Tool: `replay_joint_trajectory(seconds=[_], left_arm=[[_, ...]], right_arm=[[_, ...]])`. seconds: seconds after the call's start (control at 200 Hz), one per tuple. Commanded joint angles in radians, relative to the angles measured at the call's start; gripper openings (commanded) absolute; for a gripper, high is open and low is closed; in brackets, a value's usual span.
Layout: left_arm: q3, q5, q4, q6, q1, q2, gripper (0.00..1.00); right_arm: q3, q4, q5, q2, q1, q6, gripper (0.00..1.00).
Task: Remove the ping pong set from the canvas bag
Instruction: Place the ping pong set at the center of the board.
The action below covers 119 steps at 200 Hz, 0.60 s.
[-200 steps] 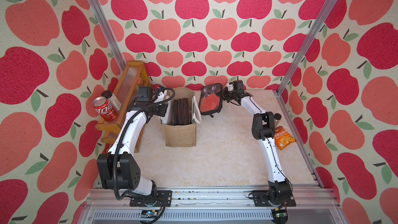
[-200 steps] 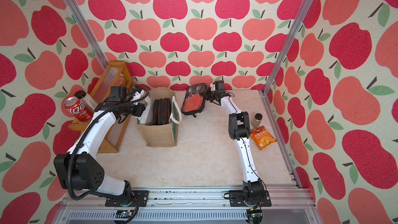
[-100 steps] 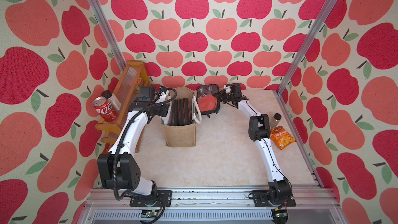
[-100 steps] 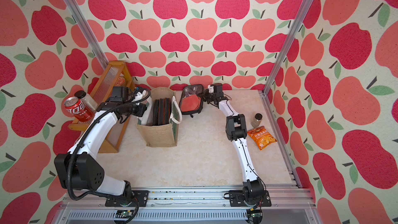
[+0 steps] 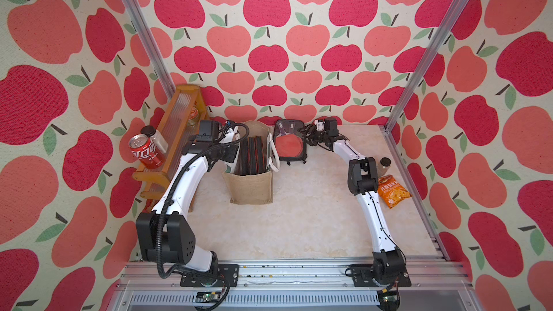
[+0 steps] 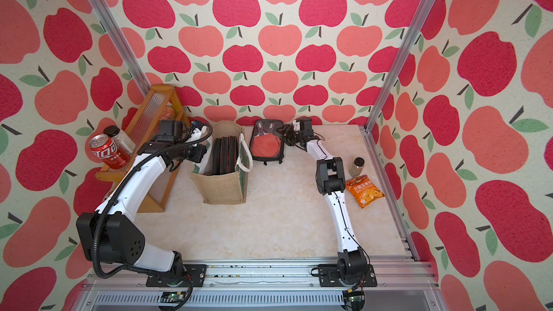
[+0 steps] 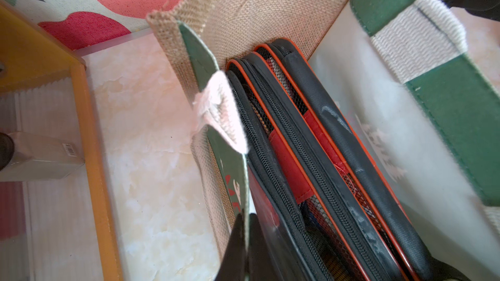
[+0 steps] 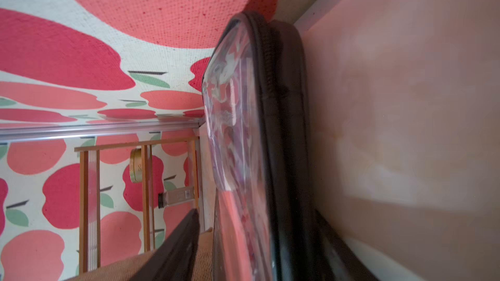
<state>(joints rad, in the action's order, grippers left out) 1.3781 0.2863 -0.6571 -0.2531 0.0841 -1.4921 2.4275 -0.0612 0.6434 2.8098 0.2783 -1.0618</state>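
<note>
Ping pong set [image 5: 288, 145]: black zipped case with a clear window over a red paddle, lying on the surface [image 5: 299, 219] in the upper middle of both top views, just right of the canvas bag [image 5: 251, 186] and wholly outside it. Right fingers [image 8: 178, 247] spread, straddling the case's edge without gripping; left fingers [image 7: 234, 250] pressed together on the bag's side panel. Status, by judgement: this set is out, while similar black cases [image 7: 311, 158] standing upright inside the bag may be left to remove.
</note>
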Motion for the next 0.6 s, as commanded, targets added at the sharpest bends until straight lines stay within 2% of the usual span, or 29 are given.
replay_joint_trajectory(seconds=[0.0,0.255,0.425,0.535,0.59], left_arm=[[-0.014,-0.009,-0.067,0.015,0.008,-0.006,0.00],[-0.001,-0.048,-0.066,0.018,0.007,-0.010,0.01],[0.001,-0.069,-0.058,0.018,0.002,-0.002,0.17],[0.006,-0.029,-0.066,0.020,-0.004,0.003,0.33],[0.006,-0.010,-0.068,0.017,-0.005,0.002,0.36]], right_arm=[[-0.007,-0.196,-0.083,-0.100,-0.021,0.142,0.68],[-0.017,-0.504,-0.283,-0.277,0.029,0.377,0.68],[-0.024,-0.636,-0.420,-0.412,0.114,0.489,0.69],[-0.018,-0.674,-0.475,-0.486,0.178,0.536,0.69],[0.007,-0.697,-0.491,-0.508,0.211,0.553,0.69]])
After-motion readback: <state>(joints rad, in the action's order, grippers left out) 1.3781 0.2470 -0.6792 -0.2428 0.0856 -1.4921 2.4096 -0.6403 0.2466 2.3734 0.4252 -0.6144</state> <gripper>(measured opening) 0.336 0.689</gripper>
